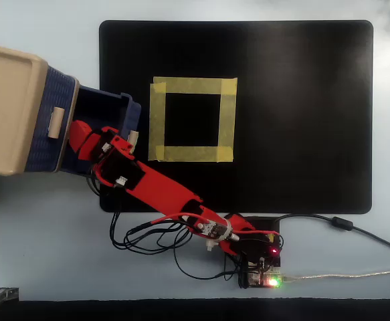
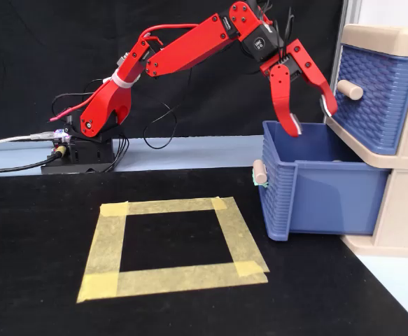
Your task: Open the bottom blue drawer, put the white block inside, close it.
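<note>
The bottom blue drawer (image 2: 329, 203) (image 1: 133, 114) stands pulled out of the beige cabinet (image 2: 399, 217) (image 1: 7, 107), its small beige handle (image 2: 259, 171) facing the mat. My red gripper (image 2: 310, 117) (image 1: 87, 137) hangs just above the drawer's open cavity, near the cabinet side. Its jaws are spread wide and nothing shows between them. The white block is not visible in either view; the drawer's inside is mostly hidden by its walls and by my arm.
The upper blue drawer (image 2: 371, 91) is shut, its knob close to my right finger in the fixed view. A yellow tape square (image 2: 169, 206) (image 1: 191, 85) lies on the black mat (image 2: 36, 266). Arm base and loose cables (image 2: 78, 150) (image 1: 258, 257) sit at the mat's edge.
</note>
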`<action>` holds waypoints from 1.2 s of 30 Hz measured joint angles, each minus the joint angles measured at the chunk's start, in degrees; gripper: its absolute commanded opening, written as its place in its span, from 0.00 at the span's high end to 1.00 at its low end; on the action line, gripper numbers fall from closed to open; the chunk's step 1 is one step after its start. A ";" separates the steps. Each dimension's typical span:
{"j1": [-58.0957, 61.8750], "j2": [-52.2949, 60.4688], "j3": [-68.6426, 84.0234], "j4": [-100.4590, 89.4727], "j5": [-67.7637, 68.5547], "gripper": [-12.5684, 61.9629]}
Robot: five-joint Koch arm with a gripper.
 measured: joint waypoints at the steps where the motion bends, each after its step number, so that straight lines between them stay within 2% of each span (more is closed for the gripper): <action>1: 0.44 1.41 0.00 2.29 0.00 0.37; 5: 4.39 13.36 -0.18 20.74 2.55 0.37; 9: 10.02 16.26 9.23 27.86 17.23 0.37; 13: 10.11 13.71 17.75 26.81 22.41 0.37; 17: 7.29 3.25 17.67 18.63 22.24 0.37; 27: -3.08 -13.10 0.26 -7.03 12.92 0.37; 32: -3.16 -13.54 -1.23 -7.65 11.25 0.36; 36: -0.18 -4.83 -1.32 8.61 10.81 0.37</action>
